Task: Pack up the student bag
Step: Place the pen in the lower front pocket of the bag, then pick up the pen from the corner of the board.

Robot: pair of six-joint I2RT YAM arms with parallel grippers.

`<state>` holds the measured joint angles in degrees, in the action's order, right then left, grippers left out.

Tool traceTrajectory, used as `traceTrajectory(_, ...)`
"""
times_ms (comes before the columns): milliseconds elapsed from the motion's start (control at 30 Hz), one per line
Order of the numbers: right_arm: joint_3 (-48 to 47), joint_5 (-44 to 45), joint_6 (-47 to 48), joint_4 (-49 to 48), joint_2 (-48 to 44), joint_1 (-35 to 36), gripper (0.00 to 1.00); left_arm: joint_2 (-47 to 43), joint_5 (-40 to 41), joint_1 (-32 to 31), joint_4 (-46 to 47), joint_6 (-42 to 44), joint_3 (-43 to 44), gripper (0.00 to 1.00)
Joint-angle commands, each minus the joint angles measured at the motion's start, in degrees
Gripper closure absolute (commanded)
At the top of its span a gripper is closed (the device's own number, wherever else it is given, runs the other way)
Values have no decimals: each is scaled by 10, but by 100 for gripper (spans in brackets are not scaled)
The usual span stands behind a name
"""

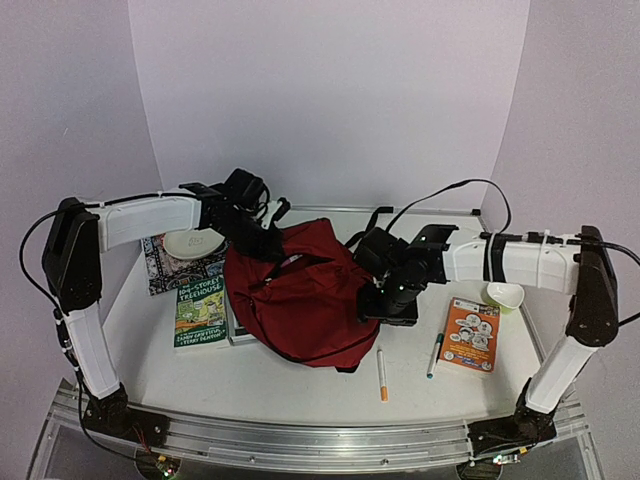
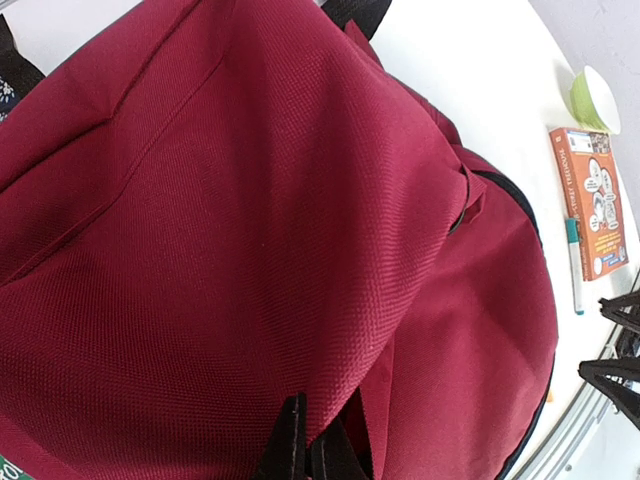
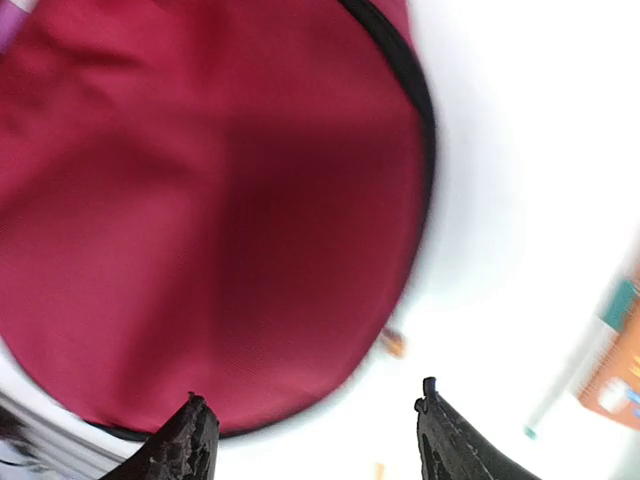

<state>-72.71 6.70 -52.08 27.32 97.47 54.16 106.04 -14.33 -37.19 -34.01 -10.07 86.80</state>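
Observation:
The student bag (image 1: 300, 290) is a dark red fabric backpack lying in the middle of the table, with black straps trailing behind it. My left gripper (image 1: 262, 240) is at the bag's back left edge and is shut on a fold of its red fabric (image 2: 250, 230), which is pinched between the fingertips (image 2: 292, 440). My right gripper (image 1: 385, 300) hovers at the bag's right side. It stands open (image 3: 312, 410) with nothing between the fingers, above the bag's rounded edge (image 3: 200, 220) and the white table. The right wrist view is blurred.
A green book (image 1: 200, 315) and a patterned book (image 1: 165, 268) with a white dish (image 1: 195, 242) on it lie left of the bag. On the right are an orange book (image 1: 470, 333), a green bowl (image 1: 504, 294), a teal pen (image 1: 435, 355) and an orange pen (image 1: 382, 375).

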Motion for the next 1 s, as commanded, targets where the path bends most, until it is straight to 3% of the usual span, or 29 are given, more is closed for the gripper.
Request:
traceTrajectory(0, 17, 34, -1, 147, 11, 31, 31, -32, -4, -3, 8, 14, -12, 100)
traceTrajectory(267, 79, 1, -23, 129, 16, 37, 35, -37, 19, -3, 13, 19, -25, 100)
traceTrajectory(600, 93, -59, -24, 27, 80, 37, 42, -36, 30, -3, 14, 22, -30, 100)
traceTrajectory(733, 103, -62, -26, 16, 100, 37, 49, -33, 27, -3, 14, 22, -30, 100)
traceTrajectory(967, 131, -78, -37, 0, 111, 37, 71, -31, 21, -2, 14, 22, -29, 100)
